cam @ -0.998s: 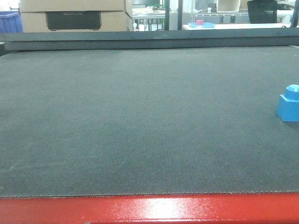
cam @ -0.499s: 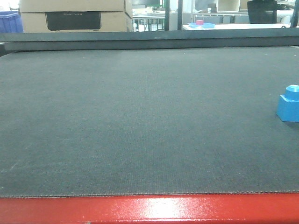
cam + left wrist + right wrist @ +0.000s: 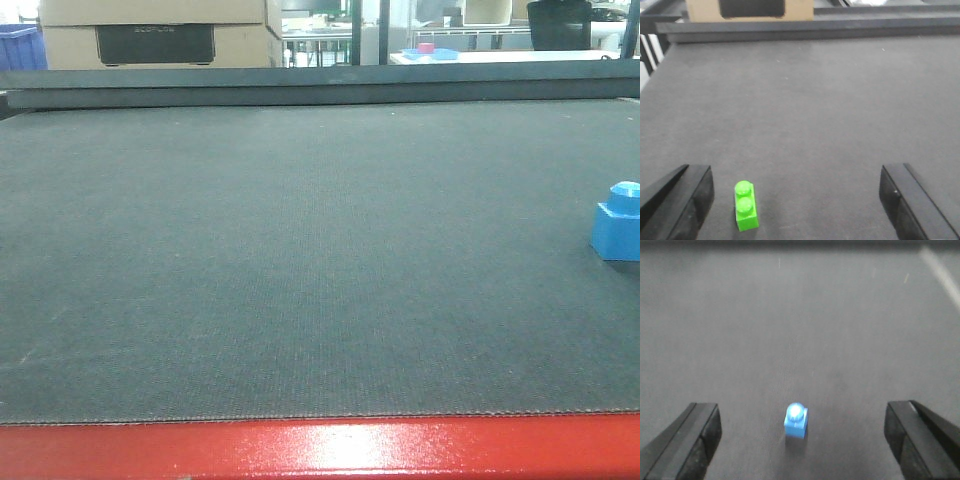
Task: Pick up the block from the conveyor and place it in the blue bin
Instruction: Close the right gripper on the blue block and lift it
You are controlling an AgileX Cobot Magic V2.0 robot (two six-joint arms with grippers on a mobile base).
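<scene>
The block [image 3: 617, 222] sits on the conveyor [image 3: 300, 260] right at the front picture's right edge, about halfway between the red frame edge [image 3: 320, 450] on the near side and the far edge. From the right wrist cam the block [image 3: 796, 421] is ahead of the right jaws, which are spread wide with nothing in them, and it sits a touch left of the middle of the gap. The left jaws are wide apart and empty too, with a green two-stud brick [image 3: 746, 206] on the conveyor close to one of them. Not ours.

We reckon the block is light, hard plastic that won't squash, but the sides look smooth, so it could squirt out of a sloppy pinch. Best hold is across two opposite flat sides of the boxy body, low down, not on the round stud. The right wrist picture is blurry, so we can't tell if those flat sides sit square to the jaws. Maybe a small wrist twist before closing.
</scene>
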